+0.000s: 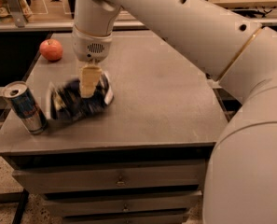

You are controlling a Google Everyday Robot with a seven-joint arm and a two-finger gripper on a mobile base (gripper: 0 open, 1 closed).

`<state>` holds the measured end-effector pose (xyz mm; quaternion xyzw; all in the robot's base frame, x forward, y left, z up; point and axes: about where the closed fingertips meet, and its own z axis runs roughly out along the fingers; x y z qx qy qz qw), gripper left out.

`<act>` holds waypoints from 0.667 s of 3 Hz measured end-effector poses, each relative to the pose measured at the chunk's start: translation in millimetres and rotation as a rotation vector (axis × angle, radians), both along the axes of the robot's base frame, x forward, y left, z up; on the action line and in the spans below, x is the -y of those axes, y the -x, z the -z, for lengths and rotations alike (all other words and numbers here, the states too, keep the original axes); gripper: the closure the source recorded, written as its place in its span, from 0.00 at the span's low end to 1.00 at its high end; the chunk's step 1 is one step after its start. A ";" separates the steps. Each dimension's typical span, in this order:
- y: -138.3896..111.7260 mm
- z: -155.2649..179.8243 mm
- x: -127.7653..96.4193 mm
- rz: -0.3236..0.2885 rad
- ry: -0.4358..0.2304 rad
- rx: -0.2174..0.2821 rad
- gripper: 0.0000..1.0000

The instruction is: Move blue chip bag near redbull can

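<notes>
The blue chip bag [69, 105], dark navy foil with white edges, is at the front left of the grey table [166, 101]. My gripper [89, 88] comes down from above and is opening at the bag's upper right part; a cream finger [90, 78] shows in front of it. The bag looks blurred and tilted. The redbull can [25, 107], blue and silver, stands upright at the table's front left corner, just left of the bag with a small gap between them.
A red apple [51, 49] sits at the table's back left. My large white arm [212, 45] spans the upper right of the view. Drawers [119, 180] are under the tabletop. A counter with items runs behind the table.
</notes>
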<state>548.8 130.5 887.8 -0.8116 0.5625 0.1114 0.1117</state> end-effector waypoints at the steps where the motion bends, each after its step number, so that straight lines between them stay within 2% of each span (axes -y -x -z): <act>1: -1.2 0.9 -2.5 0.000 -0.005 0.003 0.00; 2: -1.2 0.9 -2.5 0.000 -0.005 0.004 0.00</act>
